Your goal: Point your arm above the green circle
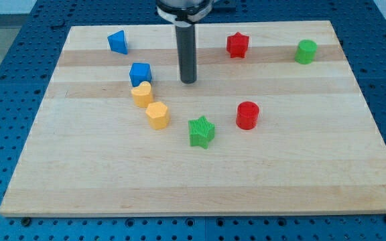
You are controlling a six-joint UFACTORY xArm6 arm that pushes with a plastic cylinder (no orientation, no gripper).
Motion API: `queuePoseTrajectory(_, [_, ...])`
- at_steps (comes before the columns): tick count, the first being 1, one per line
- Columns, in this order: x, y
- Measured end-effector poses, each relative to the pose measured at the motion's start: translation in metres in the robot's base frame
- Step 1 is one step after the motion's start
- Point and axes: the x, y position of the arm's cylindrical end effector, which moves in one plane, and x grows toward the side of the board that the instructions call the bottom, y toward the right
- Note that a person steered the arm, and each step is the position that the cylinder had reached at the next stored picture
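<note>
The green circle stands near the view's top right corner of the wooden board. My tip is on the board in the upper middle, far to the view's left of the green circle and slightly below its level. The tip is just to the right of the blue cube and touches no block.
A red star lies between my tip and the green circle. A blue triangular block is at top left. A yellow heart and a yellow hexagon sit below the blue cube. A green star and a red cylinder are mid-board.
</note>
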Motion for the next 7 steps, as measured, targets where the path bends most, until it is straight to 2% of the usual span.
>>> queuePoseTrajectory(3, [-0.02, 0.101])
queuePoseTrajectory(6, [-0.113, 0.216])
queuePoseTrajectory(7, [-0.115, 0.253])
